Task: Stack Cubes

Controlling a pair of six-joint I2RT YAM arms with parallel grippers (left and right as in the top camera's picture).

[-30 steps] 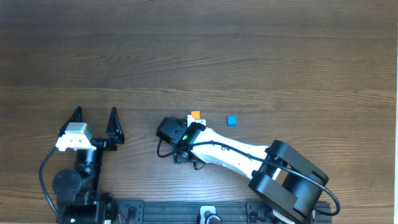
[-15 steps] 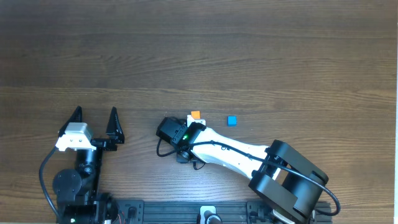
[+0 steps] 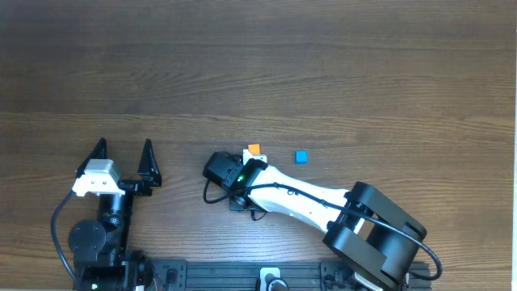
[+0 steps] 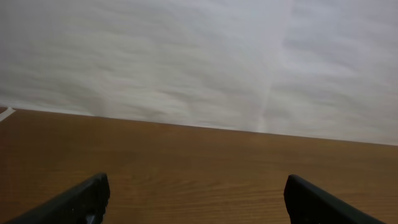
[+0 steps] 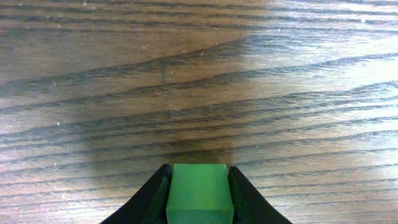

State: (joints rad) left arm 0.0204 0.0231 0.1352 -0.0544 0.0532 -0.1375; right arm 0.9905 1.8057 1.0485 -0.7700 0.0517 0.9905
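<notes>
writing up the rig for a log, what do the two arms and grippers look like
Left arm: black round joints, a white wrist block, a looping black cable. Left gripper: two black pointed fingers. Right arm: white link, big black joints, a green light near the wrist, black cables. Right gripper: black curved fingers.

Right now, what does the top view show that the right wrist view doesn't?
The top view gives you the orange cube and the blue cube, lying apart from each other, plus the left end effector, which is open. The right wrist view gives you the green cube, squeezed between the fingers of the right end effector. Both share the brown wooden table.
</notes>
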